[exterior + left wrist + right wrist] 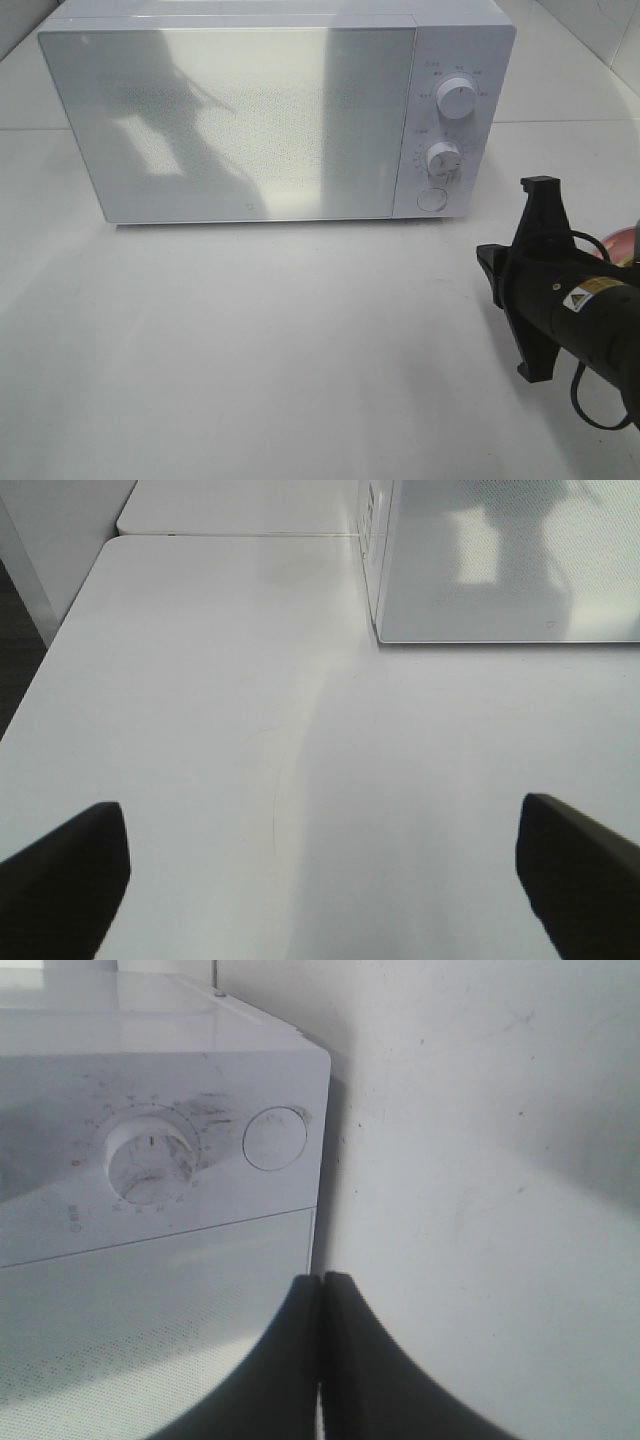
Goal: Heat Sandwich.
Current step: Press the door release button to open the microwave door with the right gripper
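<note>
Clenched on nothing, the right pincer [322, 1278] is aiming at the round button [275, 1138] ahead, best pressing it squarely.

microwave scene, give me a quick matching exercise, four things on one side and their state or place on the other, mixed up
Things:
1 microwave door
2 left end effector
3 right end effector
4 pink plate

States or places:
a pressed shut, empty
b wide open, empty
c closed
d barely showing at the right edge of the high view

Pairs: 1-c, 2-b, 3-a, 4-d
</note>
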